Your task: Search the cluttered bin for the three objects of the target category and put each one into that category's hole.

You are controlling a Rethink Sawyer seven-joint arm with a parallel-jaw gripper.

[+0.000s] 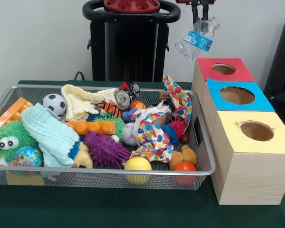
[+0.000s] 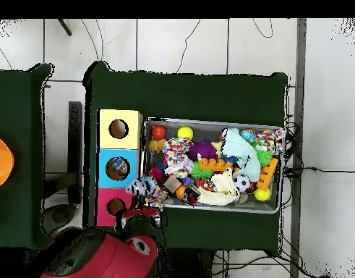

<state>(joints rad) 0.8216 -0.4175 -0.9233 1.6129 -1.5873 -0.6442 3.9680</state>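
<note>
My gripper comes down at the top edge and is shut on the neck end of a crushed clear water bottle with a blue label. The bottle hangs tilted in the air, above and just left of the red-topped box. In the overhead view the bottle shows between the bin's corner and the boxes, with the arm beside it. A crushed drink can lies in the wire bin among toys and cloths.
Three wooden boxes stand in a row right of the bin, each with a round hole: red, blue and yellow. The bin holds balls, orange bricks, spiky toys, a mint cloth and a patterned cloth.
</note>
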